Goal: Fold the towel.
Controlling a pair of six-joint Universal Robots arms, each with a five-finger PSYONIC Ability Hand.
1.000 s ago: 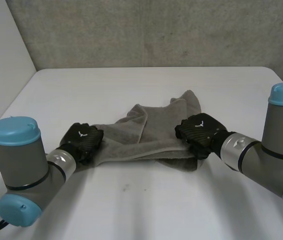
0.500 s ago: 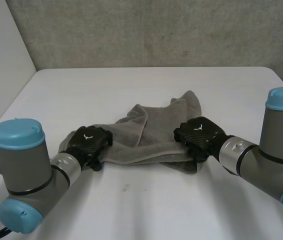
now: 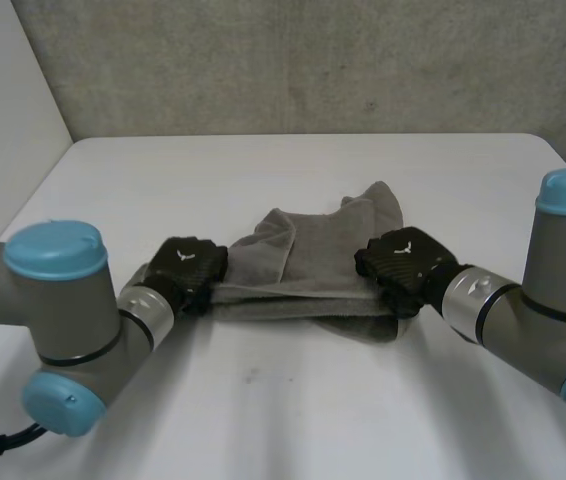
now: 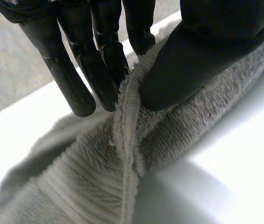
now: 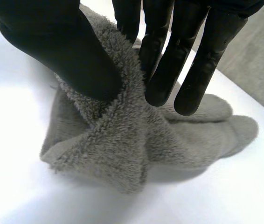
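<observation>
A grey towel [image 3: 308,262] lies crumpled in the middle of the white table [image 3: 293,400]. My left hand [image 3: 190,268] pinches the towel's near left corner; in the left wrist view the hemmed edge [image 4: 127,140] runs up between the thumb [image 4: 192,60] and the fingers [image 4: 76,79]. My right hand [image 3: 403,268] grips the near right end of the towel. There the fluffy cloth [image 5: 122,140] is squeezed between the thumb [image 5: 66,51] and the fingers [image 5: 169,65]. The near edge stretches almost straight between the two hands.
A grey concrete wall [image 3: 313,60] rises behind the table's far edge. The table's left edge [image 3: 43,190] runs diagonally past my left arm [image 3: 58,320]. My right arm [image 3: 543,300] reaches in from the near right.
My left hand has moved right along the towel's near edge and closed on the corner. The near edge is now lifted and pulled straighter. The right hand has hardly moved.
</observation>
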